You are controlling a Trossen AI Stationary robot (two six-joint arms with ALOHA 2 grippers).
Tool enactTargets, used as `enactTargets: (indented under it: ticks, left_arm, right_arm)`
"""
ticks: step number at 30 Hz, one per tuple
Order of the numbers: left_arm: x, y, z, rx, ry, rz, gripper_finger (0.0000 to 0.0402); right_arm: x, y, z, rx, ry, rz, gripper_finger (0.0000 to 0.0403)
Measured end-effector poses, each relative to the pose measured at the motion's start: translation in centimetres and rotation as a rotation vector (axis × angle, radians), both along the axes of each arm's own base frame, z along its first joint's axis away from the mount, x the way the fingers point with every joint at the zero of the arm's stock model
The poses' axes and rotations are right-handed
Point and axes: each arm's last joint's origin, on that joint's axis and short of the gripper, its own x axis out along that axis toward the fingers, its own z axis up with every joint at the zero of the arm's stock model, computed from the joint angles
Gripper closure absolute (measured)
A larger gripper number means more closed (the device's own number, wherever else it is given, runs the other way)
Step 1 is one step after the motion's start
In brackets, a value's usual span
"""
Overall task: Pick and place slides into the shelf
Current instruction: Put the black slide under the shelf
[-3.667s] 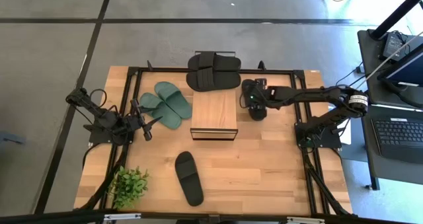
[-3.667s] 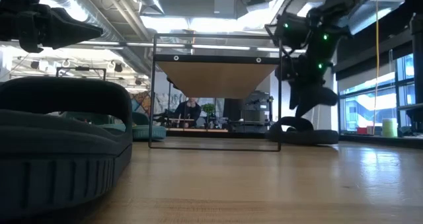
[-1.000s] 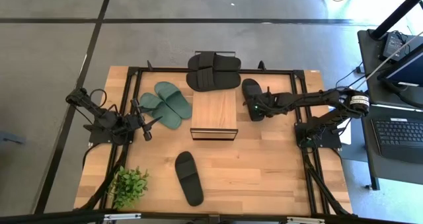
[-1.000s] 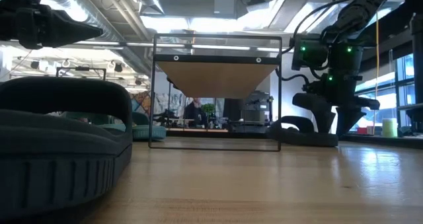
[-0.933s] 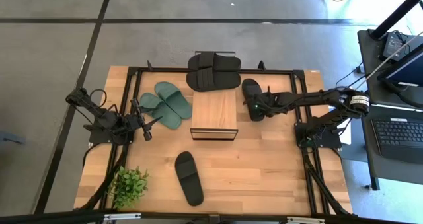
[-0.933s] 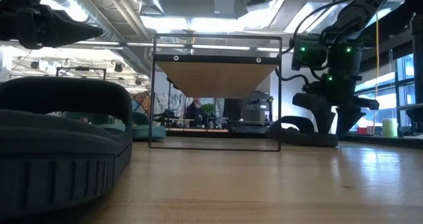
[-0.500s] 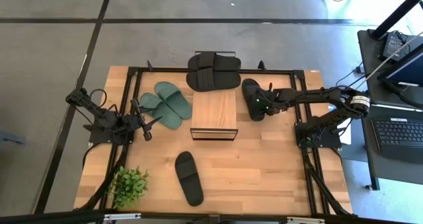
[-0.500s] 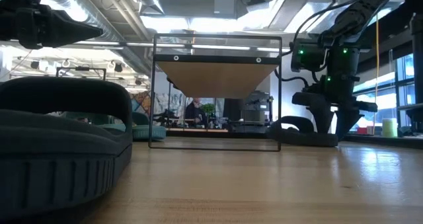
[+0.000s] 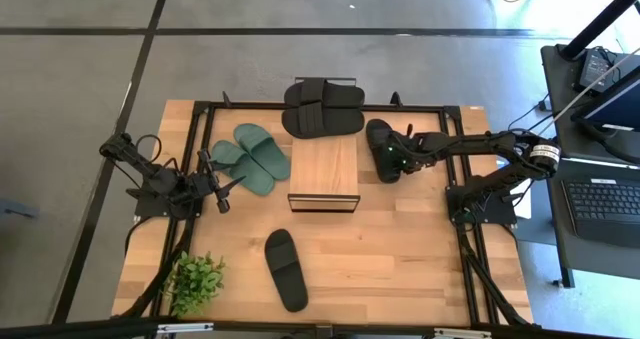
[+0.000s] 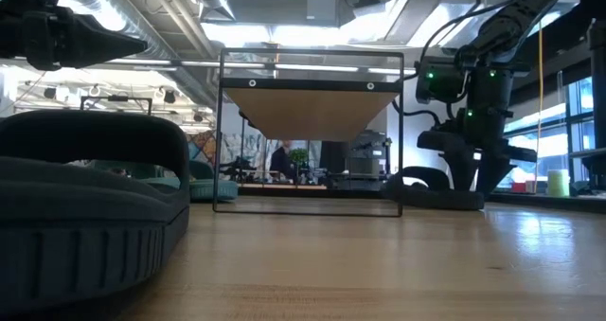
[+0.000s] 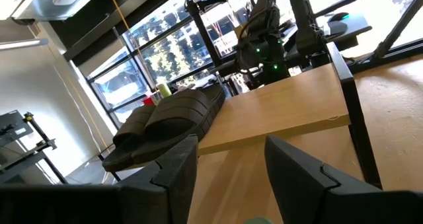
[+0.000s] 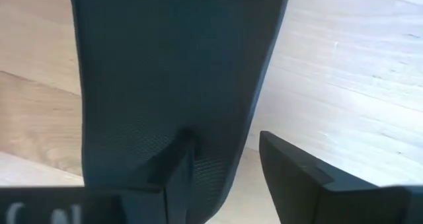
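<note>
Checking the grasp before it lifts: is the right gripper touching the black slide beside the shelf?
Touching. In the right wrist view one finger presses against the black slide; the other stands off its edge. Right gripper sits on it.

Bright daylight glares through windows; the nearest slide [image 10: 85, 207] looms blurred.

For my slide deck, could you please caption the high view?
Right gripper lowered onto a black slide beside the shelf; left gripper waits near the green slides.

Two dark green slides [image 9: 255, 152], black slides [image 9: 322, 107], a light wooden shelf [image 9: 325, 169].
</note>
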Motion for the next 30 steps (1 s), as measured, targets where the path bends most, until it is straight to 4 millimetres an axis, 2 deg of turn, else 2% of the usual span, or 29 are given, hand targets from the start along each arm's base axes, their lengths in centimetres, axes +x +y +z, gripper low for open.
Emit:
enactTargets:
  ticks: [11,19,23,30]
  left_arm:
    - [0.00,0.00,0.00,0.000,0.000,0.000,0.0233]
    - [0.00,0.00,0.00,0.000,0.000,0.000,0.0233]
    - [0.00,0.00,0.00,0.000,0.000,0.000,0.0233]
    - [0.00,0.00,0.00,0.000,0.000,0.000,0.0233]
  right_arm:
    - [0.16,0.16,0.02,-0.011,-0.001,0.004,0.0273]
    - [0.09,0.14,0.04,-0.032,0.022,0.061,0.0345]
    - [0.08,0.10,0.05,-0.054,0.045,0.148,0.0383]
    - [0.43,-0.12,0.50,-0.082,0.069,0.259,0.0388]
